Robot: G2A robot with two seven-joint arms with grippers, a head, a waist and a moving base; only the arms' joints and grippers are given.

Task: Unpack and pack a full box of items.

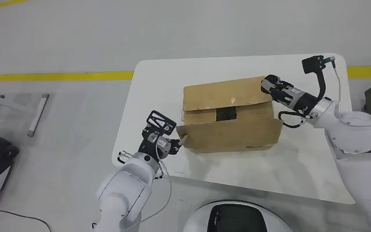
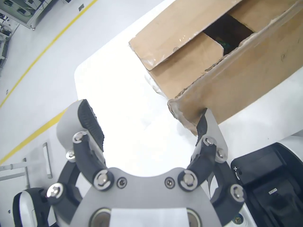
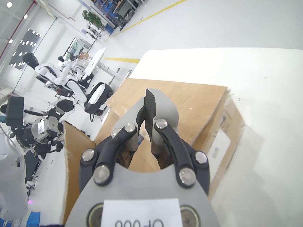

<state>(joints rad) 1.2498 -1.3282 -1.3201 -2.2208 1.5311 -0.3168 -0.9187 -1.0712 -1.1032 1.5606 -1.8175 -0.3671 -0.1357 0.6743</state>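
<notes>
table (image 1: 156,75): white, rounded | on it: cardboard box (image 1: 232,136), flaps part-open

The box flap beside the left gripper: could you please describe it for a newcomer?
On the white table sits one cardboard box. Its long flap on the robot's side stands open, its torn corner against the left gripper; the far flap lies folded flat.

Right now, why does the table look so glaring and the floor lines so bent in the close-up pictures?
Left wrist view: the white table glares ahead of the left hand, and the wide lens slightly bows the yellow floor line. Right wrist view: the cardboard box casts a soft shadow on the table. Top view: even light, floor line straight.
</notes>
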